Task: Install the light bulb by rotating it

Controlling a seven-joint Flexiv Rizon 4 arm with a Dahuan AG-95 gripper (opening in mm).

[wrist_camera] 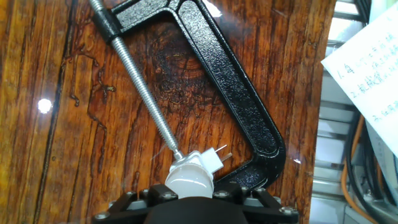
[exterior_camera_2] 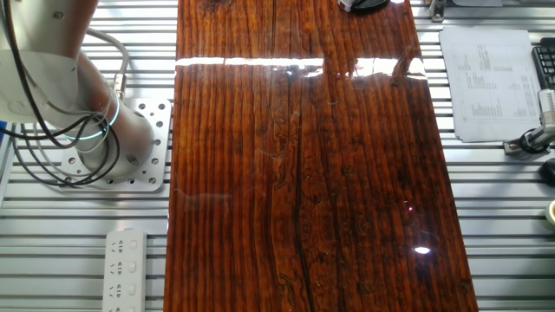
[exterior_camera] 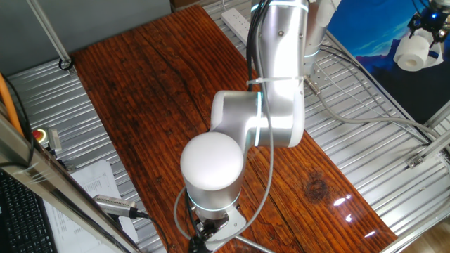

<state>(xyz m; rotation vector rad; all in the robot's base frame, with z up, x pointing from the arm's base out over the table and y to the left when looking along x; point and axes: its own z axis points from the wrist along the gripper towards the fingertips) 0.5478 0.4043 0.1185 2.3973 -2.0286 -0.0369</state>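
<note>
The light bulb [wrist_camera: 188, 182] sits at the bottom of the hand view, its white dome just ahead of the pincer [wrist_camera: 193, 202], seated in a small white plug-type socket [wrist_camera: 208, 163] that a black C-clamp [wrist_camera: 239, 102], lying flat on the wooden counter [wrist_camera: 74, 124], grips between the tip of its threaded screw [wrist_camera: 140, 93] and its jaw. Only the pincer's dark housing shows, so I cannot tell whether its fingers are closed on the bulb or just poised around it. From the fixed views the arm [exterior_camera: 271, 84] hides everything underneath. The likely trouble, I'd say, is twisting off-axis: the socket is held only between the screw tip and the clamp's jaw, so it could pivot or slip free, or the thread could cross.
</note>
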